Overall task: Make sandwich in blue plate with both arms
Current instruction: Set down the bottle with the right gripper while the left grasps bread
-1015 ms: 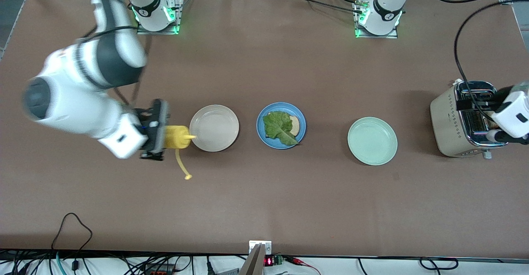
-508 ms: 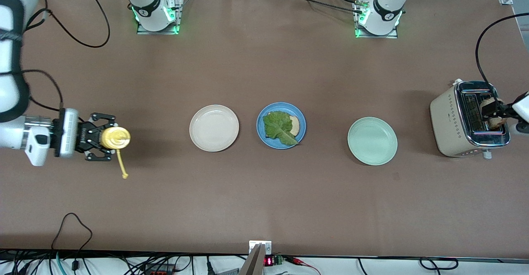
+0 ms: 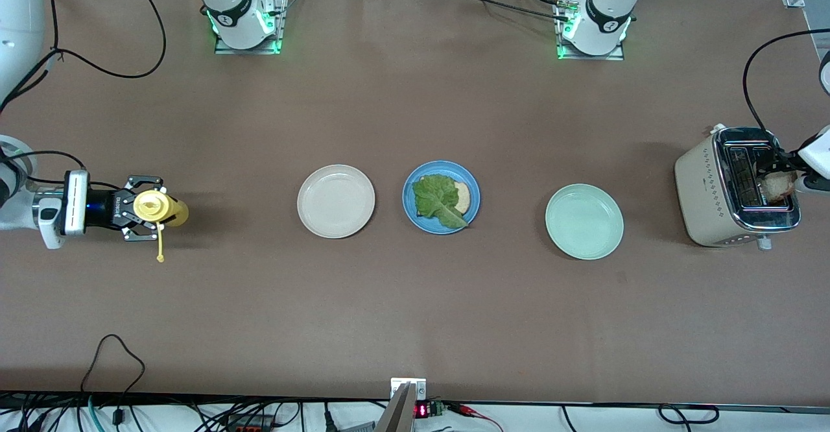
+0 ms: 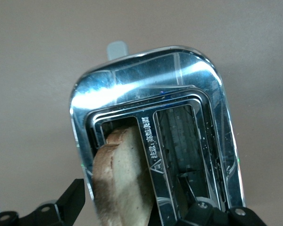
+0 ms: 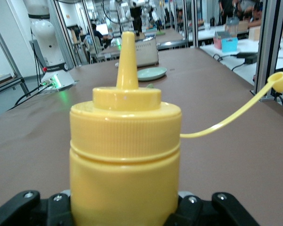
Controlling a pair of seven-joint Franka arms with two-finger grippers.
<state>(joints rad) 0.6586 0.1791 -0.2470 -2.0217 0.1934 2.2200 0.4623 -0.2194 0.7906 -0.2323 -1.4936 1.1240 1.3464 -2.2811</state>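
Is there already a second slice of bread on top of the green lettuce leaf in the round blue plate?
No, the crinkly green lettuce leaf lies uncovered on the round blue plate, with only one light-brown bread slice showing under it.

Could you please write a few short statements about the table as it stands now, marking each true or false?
1. The crinkly green lettuce leaf lies on the round blue plate. True.
2. The right gripper holds a yellow squeeze bottle. True.
3. The pale mint-green plate carries bread. False: nothing lies on it.
4. Both slots of the cream and chrome toaster are empty. False: a toasted bread slice stands in one.
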